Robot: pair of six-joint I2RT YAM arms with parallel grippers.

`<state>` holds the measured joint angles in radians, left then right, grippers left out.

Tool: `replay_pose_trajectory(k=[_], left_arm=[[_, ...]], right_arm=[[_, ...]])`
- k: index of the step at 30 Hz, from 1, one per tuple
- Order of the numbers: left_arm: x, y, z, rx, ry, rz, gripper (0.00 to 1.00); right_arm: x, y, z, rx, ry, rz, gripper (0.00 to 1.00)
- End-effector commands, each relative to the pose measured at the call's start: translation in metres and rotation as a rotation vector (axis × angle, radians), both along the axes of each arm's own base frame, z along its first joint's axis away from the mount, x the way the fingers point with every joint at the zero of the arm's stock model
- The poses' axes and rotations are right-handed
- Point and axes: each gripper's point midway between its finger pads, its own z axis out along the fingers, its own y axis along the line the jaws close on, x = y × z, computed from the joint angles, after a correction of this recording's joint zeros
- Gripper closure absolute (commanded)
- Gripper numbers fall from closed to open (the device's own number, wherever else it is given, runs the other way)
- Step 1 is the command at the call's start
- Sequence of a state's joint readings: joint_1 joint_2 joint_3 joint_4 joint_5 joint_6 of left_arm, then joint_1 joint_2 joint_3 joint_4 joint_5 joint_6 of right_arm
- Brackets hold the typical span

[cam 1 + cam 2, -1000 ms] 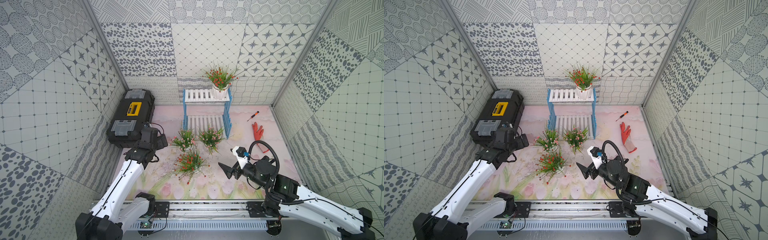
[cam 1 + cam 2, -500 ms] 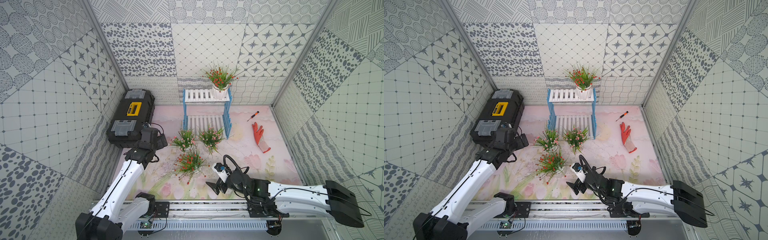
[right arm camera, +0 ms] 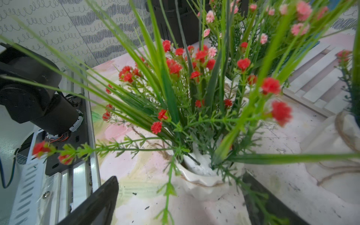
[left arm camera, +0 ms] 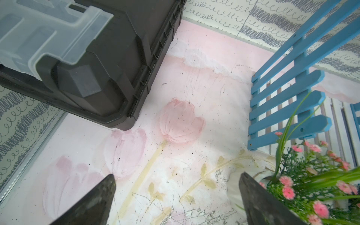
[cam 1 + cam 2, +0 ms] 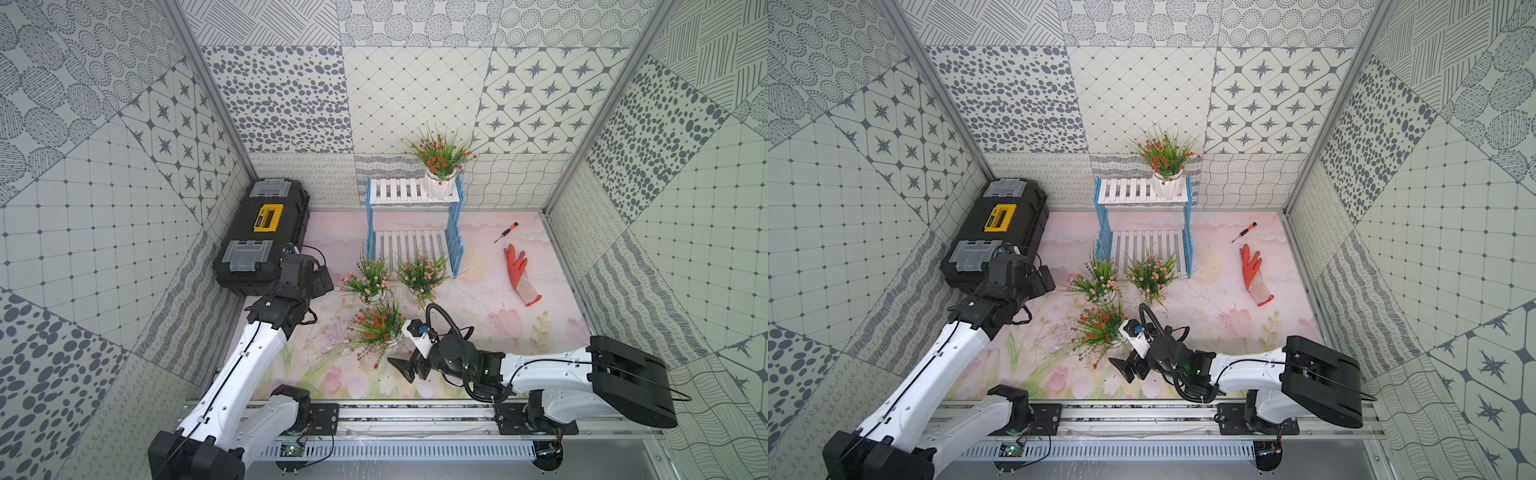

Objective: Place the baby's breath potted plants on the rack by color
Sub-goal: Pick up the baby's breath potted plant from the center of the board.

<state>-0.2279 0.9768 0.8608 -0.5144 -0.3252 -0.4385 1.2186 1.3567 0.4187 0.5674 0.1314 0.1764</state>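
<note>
Right arm has swung low toward the red-flowered plant [image 5: 378, 328] on the surface in both top views; its twin [image 5: 440, 166] tops the rack [image 5: 390, 193]. Right wrist view: the right gripper [image 3: 179, 179] has its jaws wide, with the white pot [image 3: 202, 175] just ahead between them, so the grasp is under way; next, advance and close. Left wrist view: the left gripper [image 4: 176, 176] is wide and empty beside a pink-flowered plant [image 4: 302, 185].

The pink floral mat [image 5: 478, 299] carries a black toolbox [image 5: 262, 232] by the left wall; the rack [image 5: 413, 245] at the back; before it a pink-flowered plant [image 5: 370, 278], a second pink plant [image 5: 422, 274] and a red-flowered plant [image 5: 378, 328]; rightward, a screwdriver [image 5: 505, 232] and an orange glove [image 5: 520, 274].
</note>
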Motion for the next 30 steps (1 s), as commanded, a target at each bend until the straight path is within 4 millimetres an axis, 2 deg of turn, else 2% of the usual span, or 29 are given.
replay_pose_trajectory(k=[1,5,12,16,20,27,30], left_arm=[[0.001,0.001,0.003,-0.01,-0.008,0.015,0.01],[0.003,-0.001,0.008,-0.015,-0.022,0.007,0.01],[0.005,-0.004,0.023,-0.03,-0.062,-0.009,0.01],[0.01,-0.011,0.03,-0.06,-0.092,-0.035,0.02],[0.016,-0.019,0.032,-0.076,-0.092,-0.074,0.01],[0.011,-0.018,0.033,-0.086,-0.105,-0.065,0.02],[0.006,-0.015,0.033,-0.091,-0.116,-0.052,0.02]], right_arm=[[0.008,0.015,0.021,0.077,-0.027,-0.01,0.02],[0.015,0.021,0.018,0.064,-0.029,-0.029,0.02],[0.026,0.03,0.027,0.04,-0.04,-0.059,0.02],[0.026,0.029,0.018,0.059,-0.004,-0.082,0.02],[0.023,0.018,0.0,0.027,-0.027,-0.091,0.02],[0.015,0.008,-0.018,-0.033,-0.04,-0.073,0.02],[0.016,0.011,-0.022,-0.029,-0.064,-0.067,0.02]])
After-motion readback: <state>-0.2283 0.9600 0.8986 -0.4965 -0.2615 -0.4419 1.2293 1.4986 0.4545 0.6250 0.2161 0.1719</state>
